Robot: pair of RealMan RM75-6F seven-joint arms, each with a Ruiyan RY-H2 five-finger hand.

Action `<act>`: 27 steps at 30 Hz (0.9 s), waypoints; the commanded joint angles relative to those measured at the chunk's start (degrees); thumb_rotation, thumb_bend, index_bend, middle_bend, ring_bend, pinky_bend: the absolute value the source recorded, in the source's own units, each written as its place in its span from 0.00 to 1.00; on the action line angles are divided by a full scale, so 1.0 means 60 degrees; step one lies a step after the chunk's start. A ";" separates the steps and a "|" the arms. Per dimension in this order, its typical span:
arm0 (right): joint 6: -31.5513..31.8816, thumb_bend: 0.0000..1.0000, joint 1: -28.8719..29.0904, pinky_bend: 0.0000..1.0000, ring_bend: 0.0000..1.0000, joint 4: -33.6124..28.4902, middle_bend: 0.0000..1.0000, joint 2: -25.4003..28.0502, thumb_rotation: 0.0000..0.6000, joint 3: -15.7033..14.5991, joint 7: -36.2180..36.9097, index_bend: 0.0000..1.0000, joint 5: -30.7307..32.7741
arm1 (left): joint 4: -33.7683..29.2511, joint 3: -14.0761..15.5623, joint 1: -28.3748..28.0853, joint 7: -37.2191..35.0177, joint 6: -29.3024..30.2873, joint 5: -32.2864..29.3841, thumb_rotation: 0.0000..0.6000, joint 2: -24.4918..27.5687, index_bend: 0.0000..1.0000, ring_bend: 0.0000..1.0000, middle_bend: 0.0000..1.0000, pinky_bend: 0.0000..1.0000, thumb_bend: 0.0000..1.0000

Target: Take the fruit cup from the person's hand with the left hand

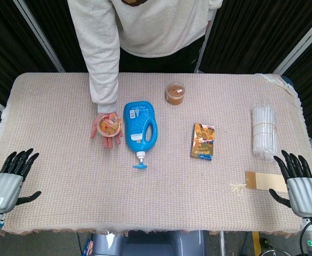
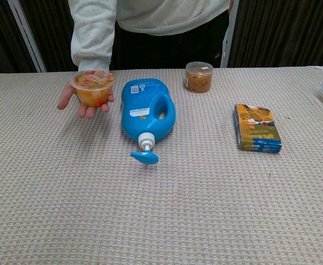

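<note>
My left hand (image 1: 9, 178), grey-backed with black fingers, hovers above the near left edge of the beige woven tablecloth (image 1: 65, 213), fingers spread and holding nothing; my right hand (image 1: 300, 184) hovers likewise released above the near right edge, well apart from the action. Ahead and to the right of my left hand, the small clear plastic fruit cup with orange pieces and a printed foil lid (image 2: 93, 87) sits upright on the person's upturned palm (image 2: 84, 105), just beside a blue pump-top detergent bottle lying on its side (image 2: 147, 110). My left hand is much the nearer of the two; the reach, as I judge it, runs mostly inward and somewhat forward.
</note>
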 commanded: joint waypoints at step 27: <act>-0.0125 0.11 -0.0003 0.00 0.00 -0.0084 0.00 0.0081 1.00 -0.0047 0.0102 0.11 0.0068 | -0.0548 -0.0475 -0.0574 0.0553 -0.0600 -0.0290 1.00 0.0123 0.01 0.00 0.00 0.00 0.07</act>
